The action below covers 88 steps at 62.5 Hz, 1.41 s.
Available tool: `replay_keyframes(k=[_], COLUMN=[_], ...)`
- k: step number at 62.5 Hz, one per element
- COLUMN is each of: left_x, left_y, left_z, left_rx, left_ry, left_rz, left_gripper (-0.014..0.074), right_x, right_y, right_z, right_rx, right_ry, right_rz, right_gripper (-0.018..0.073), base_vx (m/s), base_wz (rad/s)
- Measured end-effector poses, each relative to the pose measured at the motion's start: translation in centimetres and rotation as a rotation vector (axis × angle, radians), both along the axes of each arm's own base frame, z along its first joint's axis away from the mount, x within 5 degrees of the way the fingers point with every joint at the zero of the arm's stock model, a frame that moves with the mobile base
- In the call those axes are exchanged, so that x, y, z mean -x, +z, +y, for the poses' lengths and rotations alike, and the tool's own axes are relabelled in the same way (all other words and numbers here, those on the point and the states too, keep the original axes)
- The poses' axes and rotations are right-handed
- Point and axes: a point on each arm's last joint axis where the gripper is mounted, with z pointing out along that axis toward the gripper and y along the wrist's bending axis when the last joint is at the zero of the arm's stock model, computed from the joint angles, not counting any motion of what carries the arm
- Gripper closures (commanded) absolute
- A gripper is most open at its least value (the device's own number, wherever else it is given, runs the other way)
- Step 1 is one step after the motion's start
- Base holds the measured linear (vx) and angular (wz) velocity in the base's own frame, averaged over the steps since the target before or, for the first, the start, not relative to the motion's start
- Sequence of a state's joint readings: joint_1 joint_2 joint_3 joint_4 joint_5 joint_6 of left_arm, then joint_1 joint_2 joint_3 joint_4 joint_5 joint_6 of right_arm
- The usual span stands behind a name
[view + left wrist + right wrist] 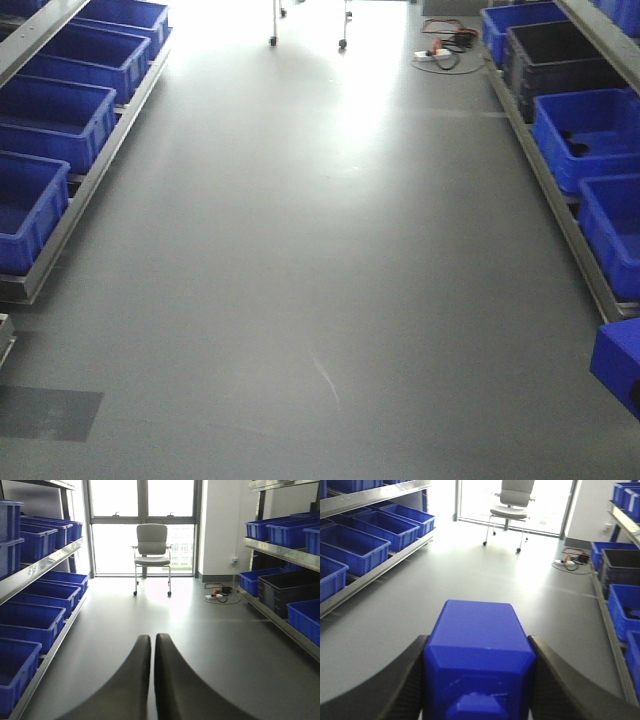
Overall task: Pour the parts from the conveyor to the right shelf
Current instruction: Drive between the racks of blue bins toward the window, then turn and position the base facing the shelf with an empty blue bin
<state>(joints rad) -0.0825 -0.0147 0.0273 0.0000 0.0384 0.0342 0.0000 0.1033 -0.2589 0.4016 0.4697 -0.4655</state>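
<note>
Bottom centre, the blue part (476, 645) is cut off by the frame edge; our right gripper (477, 677) clamps it. On our left gripper (152, 642) the fingers meet, holding nothing.

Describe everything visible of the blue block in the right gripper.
The blue block is bright blue, smooth plastic by its look, roughly cubic with bevelled edges and a short stub on the face nearest the camera. It sits clamped between the right gripper's dark fingers, which press its two sides, held above the grey floor.
</note>
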Motion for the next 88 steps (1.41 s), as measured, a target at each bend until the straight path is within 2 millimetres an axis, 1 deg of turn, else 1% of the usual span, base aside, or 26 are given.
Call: replay_keyframes(k=[15, 34, 54, 88], left_x=[0.0, 0.0, 0.0, 0.0], left_y=[0.0, 0.0, 0.0, 0.0], left_z=[0.0, 0.0, 0.0, 0.0], left_rx=[0.0, 0.0, 0.0, 0.0], left_ry=[0.0, 0.0, 0.0, 0.0], left_rz=[0.0, 0.0, 0.0, 0.0], left_gripper=[0.0603, 0.0603, 0.0603, 0.0603], right_x=[0.0, 0.0, 0.0, 0.0], right_y=[0.0, 0.0, 0.0, 0.0], right_z=[0.0, 0.0, 0.0, 0.0], right_rx=[0.0, 0.0, 0.0, 0.0], right_ry=[0.0, 0.0, 0.0, 0.0], right_rz=[0.0, 0.0, 0.0, 0.0], right_gripper=[0.0569, 0.0569, 0.0569, 0.0569], base_vx=[0.43, 0.33, 0.22, 0.18], base_wz=[0.55, 0.96, 0.97, 0.78])
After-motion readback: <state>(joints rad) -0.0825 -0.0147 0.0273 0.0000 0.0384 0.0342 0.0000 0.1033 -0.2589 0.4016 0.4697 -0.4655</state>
